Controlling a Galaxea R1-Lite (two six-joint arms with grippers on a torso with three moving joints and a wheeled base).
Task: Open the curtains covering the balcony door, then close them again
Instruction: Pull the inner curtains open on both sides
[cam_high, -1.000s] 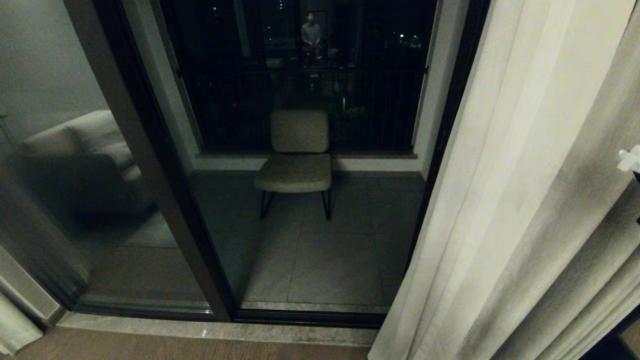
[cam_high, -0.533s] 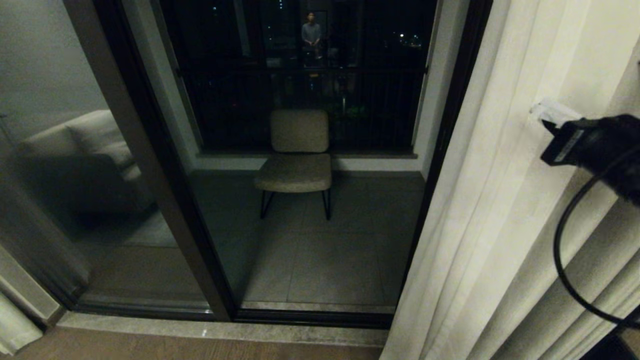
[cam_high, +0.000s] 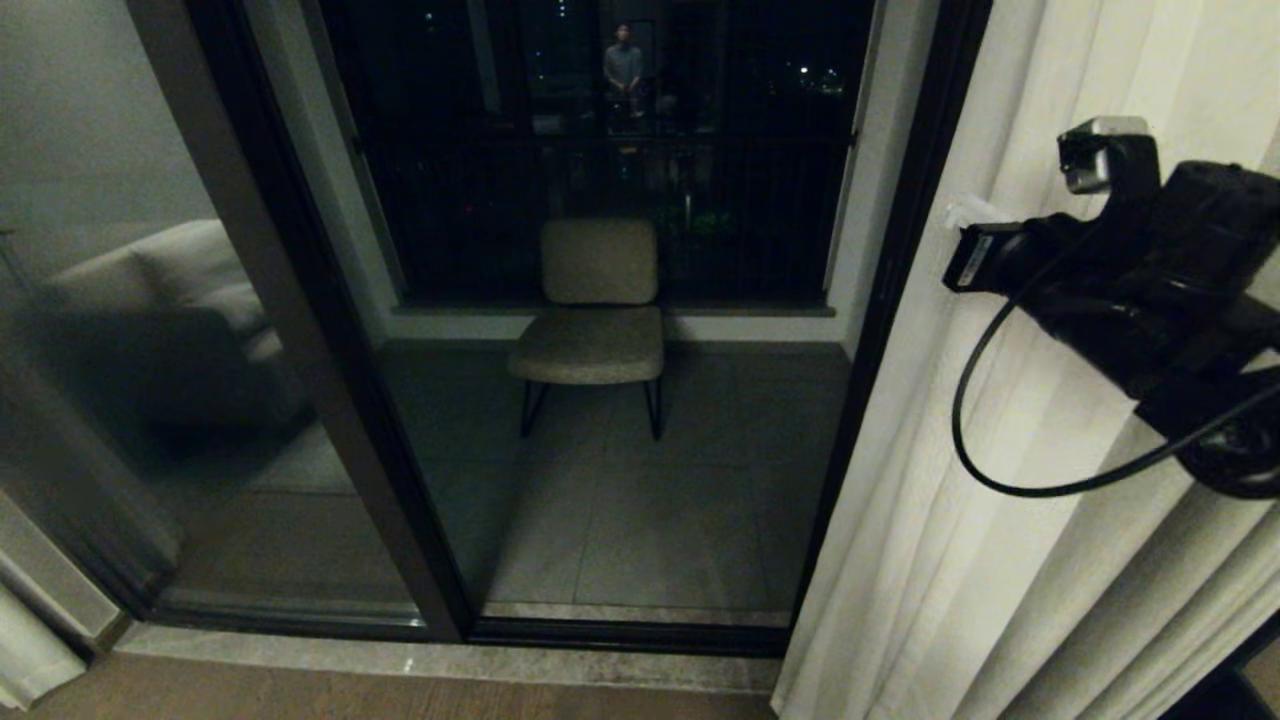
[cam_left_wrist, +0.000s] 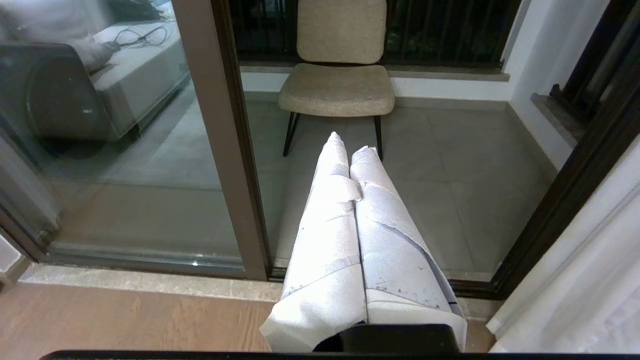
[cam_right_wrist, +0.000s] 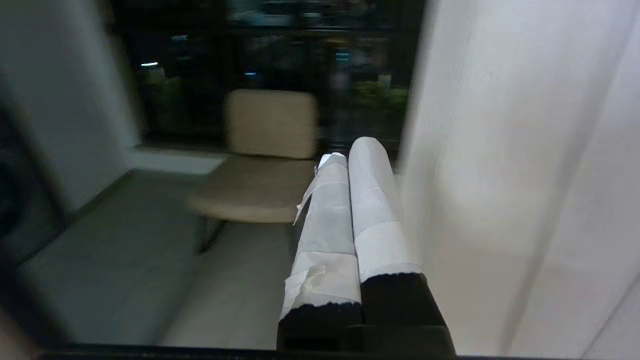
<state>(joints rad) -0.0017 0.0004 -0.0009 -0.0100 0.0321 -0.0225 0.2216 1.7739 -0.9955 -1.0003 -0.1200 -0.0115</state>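
The balcony door (cam_high: 300, 330) shows its dark frame and glass between the drawn-back curtains. The right cream curtain (cam_high: 1010, 470) hangs in pleats at the right; a bit of the left panel (cam_high: 25, 660) shows at the lower left. My right gripper (cam_high: 965, 212) is raised in front of the right curtain, near its inner edge, with its tape-wrapped fingers shut on nothing. In the right wrist view the right gripper (cam_right_wrist: 350, 150) lies close beside the curtain (cam_right_wrist: 510, 175); contact is unclear. My left gripper (cam_left_wrist: 350, 142) is shut and empty, low before the threshold, outside the head view.
A beige chair (cam_high: 595, 310) stands on the balcony's tiled floor beyond the open part of the door. A pale stone threshold (cam_high: 420, 660) runs along the door's foot, with wooden floor in front. The glass reflects a sofa (cam_high: 170, 300) and a person (cam_high: 621, 65).
My right arm has come up from the right edge into view and moved left across the curtain. The curtain's lower inner edge has shifted slightly to the right.
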